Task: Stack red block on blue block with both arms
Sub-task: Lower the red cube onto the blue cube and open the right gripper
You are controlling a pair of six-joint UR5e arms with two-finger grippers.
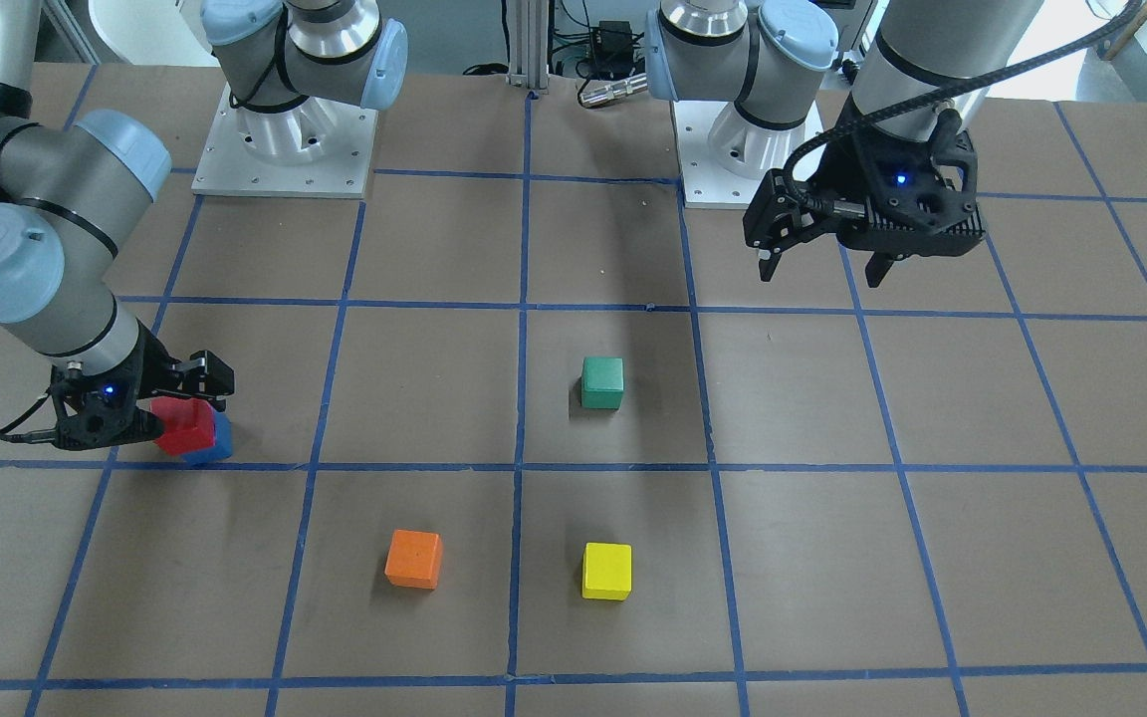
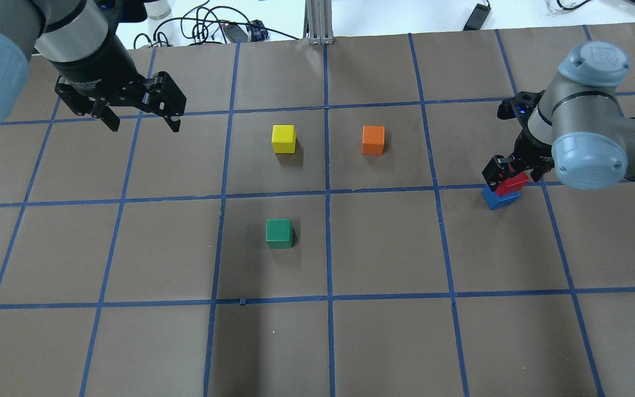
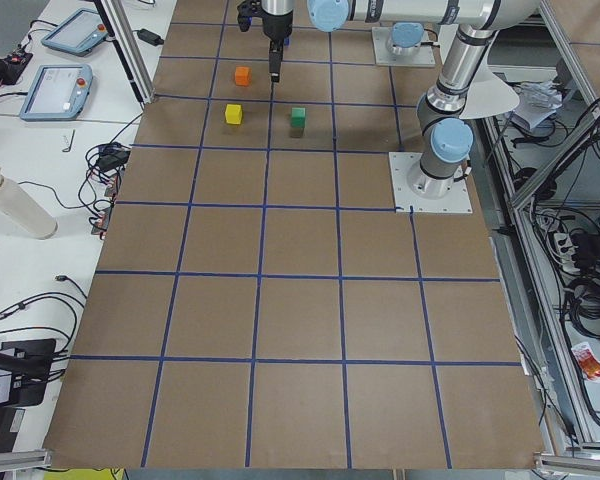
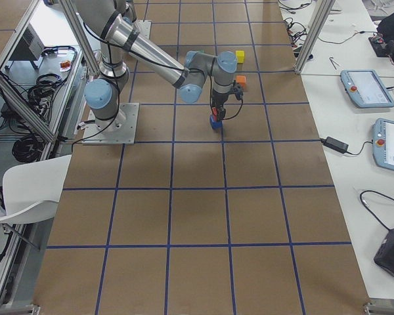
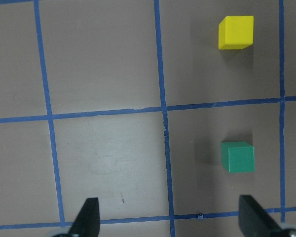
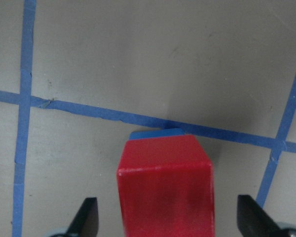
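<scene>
Right claw [image 6: 168,213] spread wide and gripping nothing, its fingers clear of the red block [image 6: 165,182] on both sides. The red block rests on the blue block [image 2: 496,198] on the right arm's side of the surface; a blue sliver shows past its far edge. Being a cube, it has no long axis, and its faces lie roughly square to the fingers. Left claw [image 2: 144,125] open, empty, well apart. Risk: on withdrawal a finger may clip the red block and push it off, especially if it sits off-centre.

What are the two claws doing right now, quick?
Left claw: open, empty.
Right claw: open, around the red block on the blue block, not gripping it.
</scene>
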